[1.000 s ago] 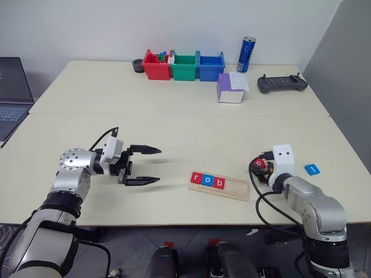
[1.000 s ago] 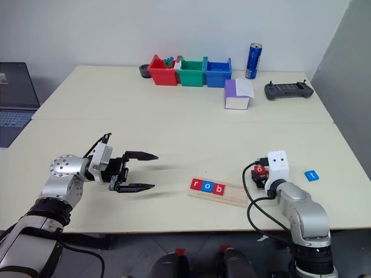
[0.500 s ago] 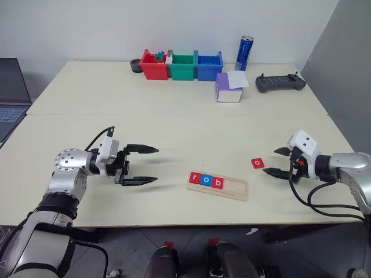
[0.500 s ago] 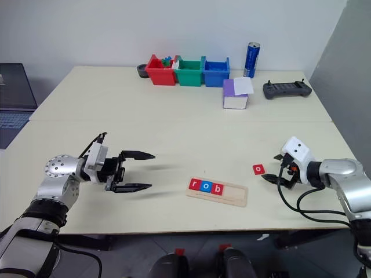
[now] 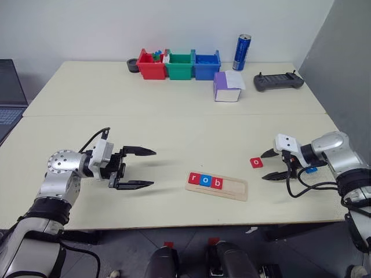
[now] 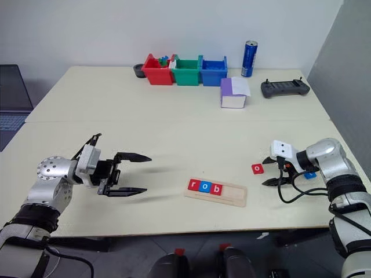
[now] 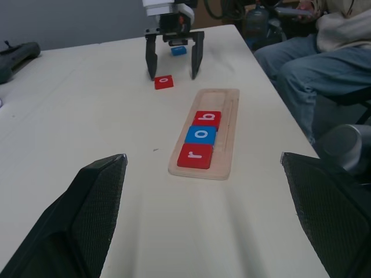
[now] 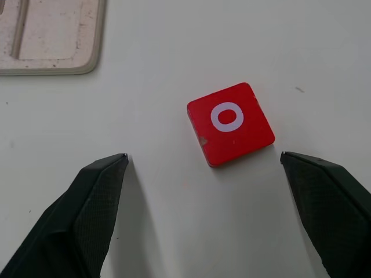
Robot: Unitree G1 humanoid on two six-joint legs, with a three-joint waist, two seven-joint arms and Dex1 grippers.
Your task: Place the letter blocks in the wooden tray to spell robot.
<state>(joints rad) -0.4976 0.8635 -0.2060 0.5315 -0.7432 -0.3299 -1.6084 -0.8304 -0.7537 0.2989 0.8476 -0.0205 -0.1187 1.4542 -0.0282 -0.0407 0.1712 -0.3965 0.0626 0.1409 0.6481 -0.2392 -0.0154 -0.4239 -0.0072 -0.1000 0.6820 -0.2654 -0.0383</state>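
Wooden tray (image 5: 231, 188): 3 blocks | loose: red o (image 5: 256, 163), blue (image 5: 312, 169) | tools: left (image 5: 142, 168), right (image 5: 269, 165) spread, empty

Light wood tray (image 7: 223, 124); glossy red tile (image 8: 231, 123); perhaps matt tabletop (image 5: 174, 121).

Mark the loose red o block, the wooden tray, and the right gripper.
red o block (image 8: 231, 123), right wrist view, top face.
wooden tray (image 5: 233, 187), left eye view, bare right end.
right gripper (image 5: 267, 165), left eye view, between fingertips.

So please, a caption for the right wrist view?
Open right gripper facing the red "o" block on the table, wooden tray corner beyond.
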